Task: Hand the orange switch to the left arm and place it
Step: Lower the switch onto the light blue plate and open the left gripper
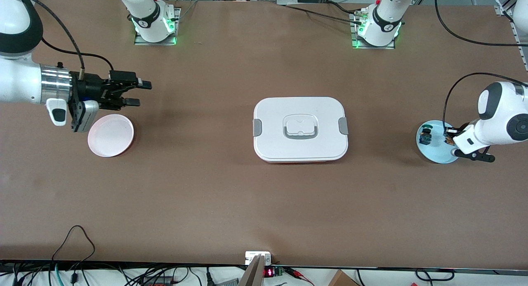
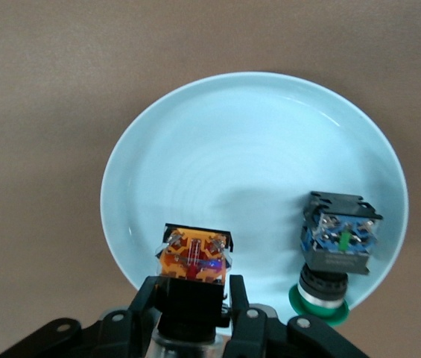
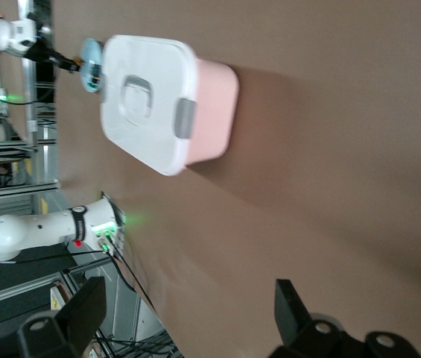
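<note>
Two claws we see: the left claw (image 2: 194, 294) clamps the orange switch (image 2: 194, 257) over the blue plate (image 2: 217, 149); the right claw (image 1: 134, 93) moves wide open above the surface (image 1: 206, 187)

Two white arms (image 1: 499, 117) with black joints and cables (bases (image 1: 377, 30) lit green).

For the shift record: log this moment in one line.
left gripper: shut on orange switch, over blue plate | right gripper: open, moving above table | box: mid-table, untouched
</note>
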### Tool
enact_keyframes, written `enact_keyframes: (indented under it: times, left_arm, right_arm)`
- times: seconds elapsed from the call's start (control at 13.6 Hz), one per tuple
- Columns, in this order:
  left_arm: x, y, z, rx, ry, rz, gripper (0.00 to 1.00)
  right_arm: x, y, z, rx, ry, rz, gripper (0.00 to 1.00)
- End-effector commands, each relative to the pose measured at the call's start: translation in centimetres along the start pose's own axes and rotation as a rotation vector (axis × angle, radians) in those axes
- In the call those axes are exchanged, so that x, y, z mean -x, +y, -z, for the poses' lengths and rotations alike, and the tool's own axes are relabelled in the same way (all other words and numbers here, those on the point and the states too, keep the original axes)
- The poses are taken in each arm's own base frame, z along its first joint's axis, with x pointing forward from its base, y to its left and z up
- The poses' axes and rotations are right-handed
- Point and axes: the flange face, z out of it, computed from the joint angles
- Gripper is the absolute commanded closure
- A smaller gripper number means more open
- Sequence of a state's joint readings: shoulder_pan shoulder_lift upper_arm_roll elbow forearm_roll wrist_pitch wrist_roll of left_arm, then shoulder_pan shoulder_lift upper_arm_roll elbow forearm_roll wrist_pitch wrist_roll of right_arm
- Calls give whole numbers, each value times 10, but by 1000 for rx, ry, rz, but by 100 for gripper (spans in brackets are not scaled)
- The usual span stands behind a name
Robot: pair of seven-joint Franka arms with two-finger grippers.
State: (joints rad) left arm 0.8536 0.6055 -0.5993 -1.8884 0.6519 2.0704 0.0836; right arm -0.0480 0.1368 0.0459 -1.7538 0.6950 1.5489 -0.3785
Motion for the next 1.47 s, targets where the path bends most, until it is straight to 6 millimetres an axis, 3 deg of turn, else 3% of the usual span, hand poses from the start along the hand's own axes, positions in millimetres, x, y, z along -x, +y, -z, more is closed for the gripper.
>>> enact_keyframes:
  times: [0.0,0.22,0.37,0.44,0.59,0.88,1.03,1.18,1.4]
  left_arm:
    - [-12,-11,-9,5,14,-17,98]
    - [-17,-9,-15,-12,11,-39,94]
    - [-18,-8,-15,-16,11,-44,84]
    - [-18,-7,-16,-13,9,-45,67]
    - [-18,-7,-15,-14,8,-47,0]
    - [-18,-7,-8,-11,11,-40,0]
    - [-15,-7,14,-29,19,-26,0]
    - [-18,9,69,-72,40,-52,0]
    - [-25,14,145,-76,50,-34,0]
  right_arm:
    - [14,11,24,106,-57,-99,0]
    - [22,11,47,368,-133,-125,0]
    - [22,16,49,571,-177,-157,0]
    - [21,22,50,623,-188,-158,0]
    - [18,32,59,689,-157,-142,0]
    - [26,53,85,743,-112,-207,0]
    - [25,55,89,746,-68,-327,0]
    - [18,37,91,767,-30,-346,0]
    - [13,21,84,773,-15,-319,0]
